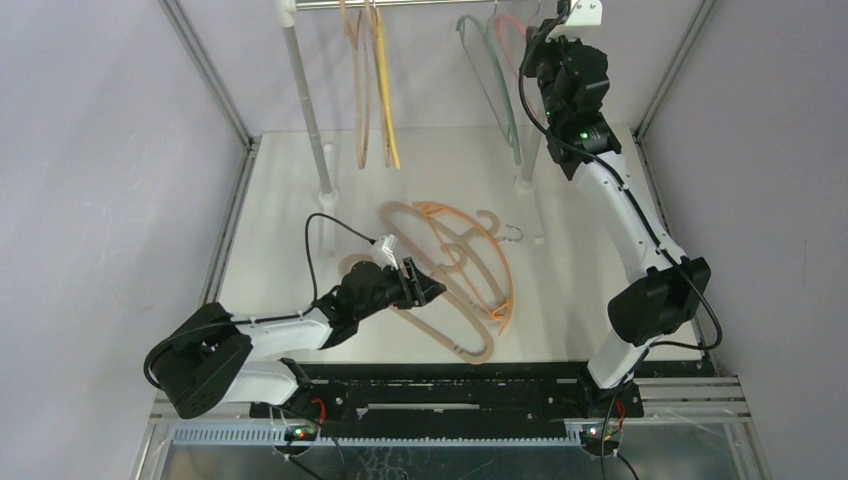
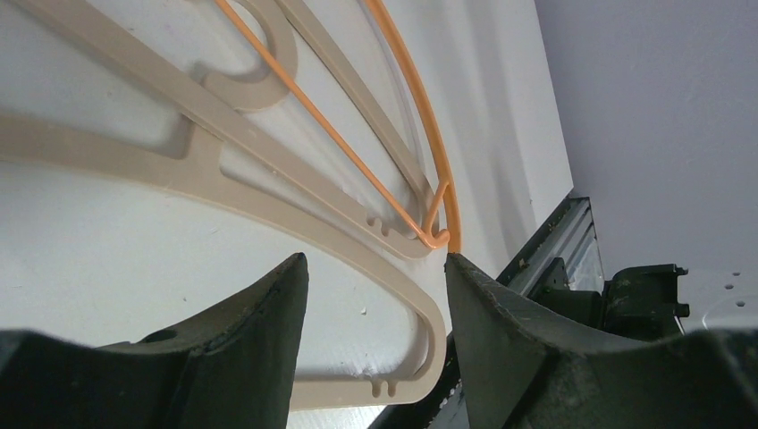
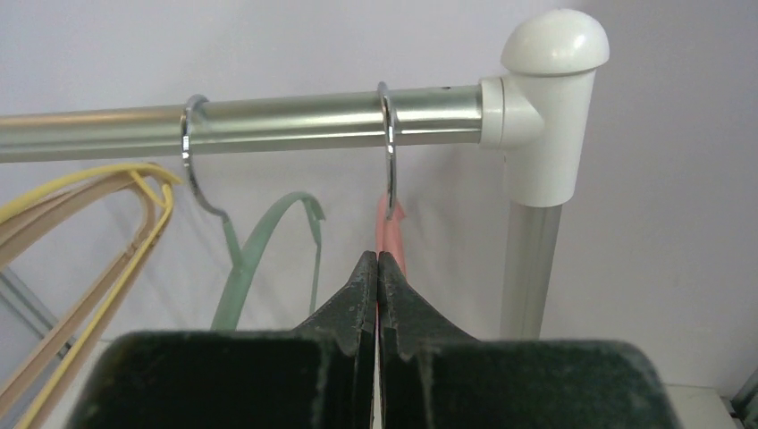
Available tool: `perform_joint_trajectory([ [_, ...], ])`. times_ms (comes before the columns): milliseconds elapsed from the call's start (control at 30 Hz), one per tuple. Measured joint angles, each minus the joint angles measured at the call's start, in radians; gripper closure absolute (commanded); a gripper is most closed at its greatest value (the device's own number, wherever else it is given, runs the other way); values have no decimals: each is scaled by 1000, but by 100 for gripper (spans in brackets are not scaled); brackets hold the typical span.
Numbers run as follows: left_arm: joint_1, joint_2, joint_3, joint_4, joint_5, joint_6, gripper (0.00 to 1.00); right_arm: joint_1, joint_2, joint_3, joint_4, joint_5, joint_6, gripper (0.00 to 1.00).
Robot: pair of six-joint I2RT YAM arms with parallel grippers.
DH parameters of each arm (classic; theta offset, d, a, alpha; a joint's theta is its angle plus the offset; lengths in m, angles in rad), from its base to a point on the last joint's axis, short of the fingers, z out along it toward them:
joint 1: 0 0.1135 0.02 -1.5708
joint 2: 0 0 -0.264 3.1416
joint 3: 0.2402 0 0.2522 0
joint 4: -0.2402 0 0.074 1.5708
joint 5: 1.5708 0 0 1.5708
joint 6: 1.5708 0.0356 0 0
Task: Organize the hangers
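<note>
Two beige hangers (image 1: 455, 322) and a thin orange hanger (image 1: 503, 275) lie overlapped on the white table. My left gripper (image 1: 425, 290) hovers low over them, open. In the left wrist view the rounded end of a beige hanger (image 2: 431, 315) lies between its fingers (image 2: 268, 331), untouched, with the orange hanger (image 2: 427, 116) just beyond. My right gripper (image 1: 545, 35) is up at the rail (image 3: 295, 112), shut on the pink hanger (image 3: 391, 228), whose metal hook sits over the bar. Green (image 3: 259, 250), yellow (image 3: 89, 179) and beige (image 1: 362, 90) hangers hang to its left.
The rail's white end cap and post (image 3: 545, 107) stand just right of the pink hanger's hook. The rail's left post (image 1: 312, 120) rises from the table behind the left arm. Metal frame bars edge the table, and a black track (image 1: 450, 380) runs along the near side.
</note>
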Motion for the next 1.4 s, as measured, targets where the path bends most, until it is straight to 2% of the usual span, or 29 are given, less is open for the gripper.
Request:
perform_joint_trajectory([
  [367, 2, 18, 0, 8, 11, 0, 38, 0, 42, -5, 65, 116, -14, 100],
  [567, 6, 32, 0, 16, 25, 0, 38, 0, 48, -3, 93, 129, -15, 100],
  [733, 13, 44, 0, 31, 32, 0, 38, 1, 114, 75, 78, 129, -20, 100],
  [1067, 35, 44, 0, 47, 50, 0, 38, 27, 206, 212, -11, 53, -23, 100],
  [1400, 42, 44, 0, 59, 56, 0, 38, 138, 290, 343, -74, -18, -58, 100],
])
